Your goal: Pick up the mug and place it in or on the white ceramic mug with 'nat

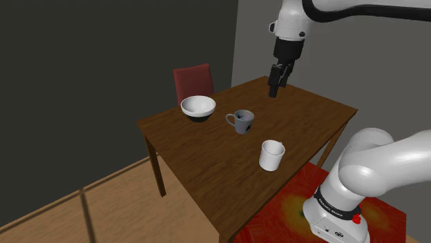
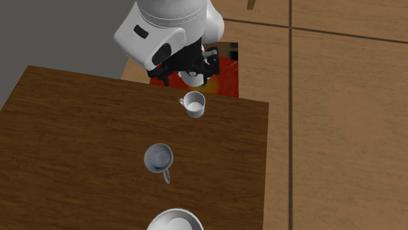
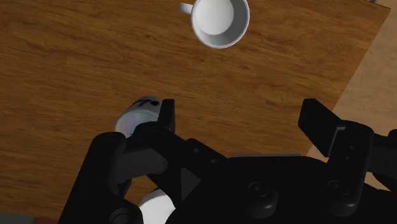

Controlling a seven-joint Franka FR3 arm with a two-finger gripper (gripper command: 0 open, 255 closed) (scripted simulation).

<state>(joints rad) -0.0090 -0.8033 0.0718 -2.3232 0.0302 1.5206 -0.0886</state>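
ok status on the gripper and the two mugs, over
Gripper open, empty, high over table. Grey mug upright, not gripped. White mug stands apart, nothing between them.

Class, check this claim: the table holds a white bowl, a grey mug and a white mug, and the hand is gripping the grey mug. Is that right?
No. The hand hangs open above the table, gripping nothing; the grey mug stands free beside the white bowl, as the shoulder view shows. The rest is right.
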